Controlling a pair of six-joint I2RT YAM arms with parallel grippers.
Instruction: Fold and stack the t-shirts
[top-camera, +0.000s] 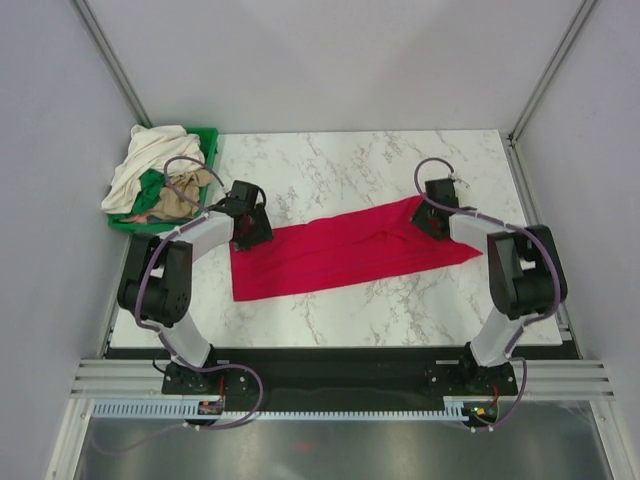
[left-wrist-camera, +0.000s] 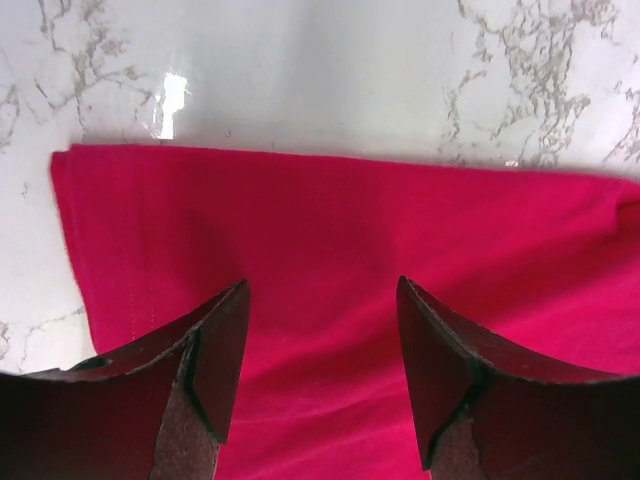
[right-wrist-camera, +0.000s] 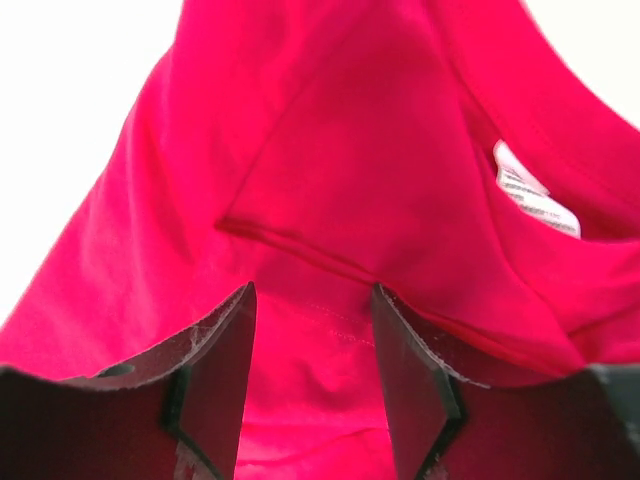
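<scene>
A crimson-red t-shirt (top-camera: 340, 250) lies as a long folded band across the marble table (top-camera: 340, 165). My left gripper (top-camera: 250, 228) hovers over its left end, jaws open, and only flat red fabric (left-wrist-camera: 350, 220) shows beneath the gap (left-wrist-camera: 322, 295). My right gripper (top-camera: 432, 215) is over the band's right end, also open (right-wrist-camera: 313, 300). Under it the red cloth (right-wrist-camera: 330, 150) shows a folded hem and a small white neck tag (right-wrist-camera: 535, 190). Neither gripper holds fabric. A cream-white t-shirt (top-camera: 150, 160) and a tan one (top-camera: 185, 192) are heaped in the tray.
A green plastic tray (top-camera: 208, 140) sits at the table's far left corner, just behind my left arm. Grey walls with metal frame posts close in the table on three sides. Bare marble shows in front of and behind the red band.
</scene>
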